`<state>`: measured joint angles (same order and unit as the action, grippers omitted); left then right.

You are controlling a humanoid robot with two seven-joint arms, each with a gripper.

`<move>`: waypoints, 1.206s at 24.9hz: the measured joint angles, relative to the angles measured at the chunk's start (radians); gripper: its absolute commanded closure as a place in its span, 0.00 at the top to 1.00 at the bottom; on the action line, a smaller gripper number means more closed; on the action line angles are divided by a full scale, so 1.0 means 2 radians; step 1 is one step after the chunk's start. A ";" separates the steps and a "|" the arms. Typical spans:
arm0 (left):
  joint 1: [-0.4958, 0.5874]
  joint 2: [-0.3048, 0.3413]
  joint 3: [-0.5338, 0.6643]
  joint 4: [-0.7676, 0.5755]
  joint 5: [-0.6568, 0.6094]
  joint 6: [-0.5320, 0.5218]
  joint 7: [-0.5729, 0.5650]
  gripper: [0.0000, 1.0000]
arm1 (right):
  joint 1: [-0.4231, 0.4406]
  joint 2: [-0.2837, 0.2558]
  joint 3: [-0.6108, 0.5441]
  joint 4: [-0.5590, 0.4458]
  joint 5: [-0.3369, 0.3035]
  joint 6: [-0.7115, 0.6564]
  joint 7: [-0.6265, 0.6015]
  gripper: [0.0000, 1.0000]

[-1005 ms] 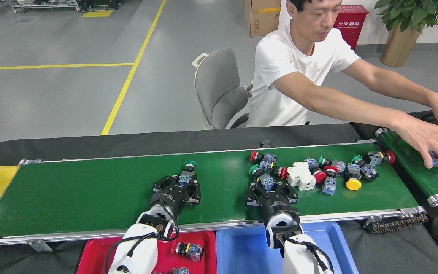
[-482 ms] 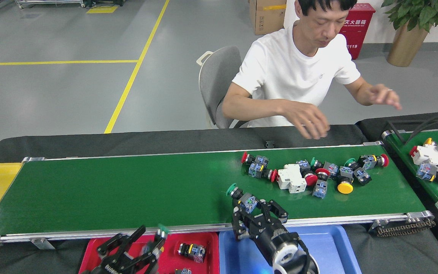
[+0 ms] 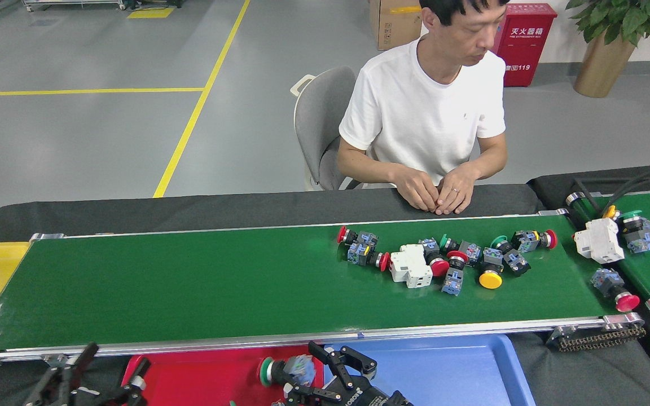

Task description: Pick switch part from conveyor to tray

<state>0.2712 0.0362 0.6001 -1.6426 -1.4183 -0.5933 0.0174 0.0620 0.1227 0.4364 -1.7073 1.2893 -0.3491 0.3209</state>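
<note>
Conveyor [image 3: 189,282] carries cluster of switch parts [image 3: 443,256] at far right, not yet picked; most work left. Right gripper [image 3: 316,375] low over seam between red tray [image 3: 201,378] and blue tray [image 3: 460,366], fingers wide open above green-capped switch [image 3: 285,371], released. Left gripper [image 3: 96,375] at bottom left beside red tray, fingers spread wide, empty.

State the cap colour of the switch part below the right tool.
Green switch part; head view shows it.
</note>
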 measured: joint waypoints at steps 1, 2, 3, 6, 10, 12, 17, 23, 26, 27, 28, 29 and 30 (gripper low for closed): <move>0.003 0.000 0.007 0.002 -0.012 0.003 0.007 0.98 | -0.001 0.000 -0.006 0.000 -0.003 -0.002 0.000 0.97; 0.008 0.000 0.012 0.005 -0.027 0.006 0.020 0.98 | -0.002 0.000 -0.020 -0.001 -0.004 -0.002 0.000 0.97; 0.013 0.000 0.014 0.008 -0.038 0.008 0.032 0.98 | -0.005 0.001 -0.042 -0.001 -0.005 -0.002 0.000 0.96; 0.023 0.000 0.012 0.011 -0.045 0.010 0.048 0.99 | -0.027 0.006 -0.115 -0.003 -0.005 0.011 0.001 0.95; 0.014 0.008 0.004 0.012 -0.044 -0.024 0.051 0.99 | -0.046 -0.001 -0.180 -0.003 -0.003 0.053 -0.034 0.95; -0.009 0.024 -0.009 0.012 -0.044 -0.049 0.051 0.99 | -0.043 -0.015 -0.199 -0.003 0.001 0.083 -0.066 0.95; -0.099 0.031 -0.101 0.036 -0.044 -0.082 0.000 0.99 | 0.009 -0.047 -0.212 0.000 0.001 0.162 -0.150 0.96; -0.182 0.028 -0.207 0.112 -0.051 -0.061 -0.037 0.99 | 0.044 -0.048 -0.207 0.000 0.001 0.187 -0.166 0.96; -0.211 0.028 -0.270 0.152 -0.057 -0.014 -0.040 0.99 | 0.027 -0.039 -0.179 0.012 0.003 0.196 -0.158 0.95; -0.220 0.028 -0.281 0.165 -0.057 -0.002 -0.040 0.99 | 0.011 -0.035 -0.162 0.022 0.006 0.203 -0.151 0.95; -0.228 0.027 -0.288 0.176 -0.057 0.009 -0.040 0.99 | -0.005 -0.032 -0.146 0.035 0.012 0.216 -0.144 0.95; -0.236 0.027 -0.292 0.188 -0.058 0.018 -0.041 0.99 | -0.023 -0.028 -0.124 0.054 0.021 0.231 -0.138 0.95; -0.245 0.024 -0.295 0.200 -0.058 0.030 -0.041 0.99 | -0.041 -0.026 -0.102 0.074 0.027 0.247 -0.135 0.95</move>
<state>-0.2184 0.0845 0.0093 -1.2419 -1.5346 -0.5336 -0.0640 -0.0208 0.0705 0.2319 -1.5594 1.3431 0.1441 0.0510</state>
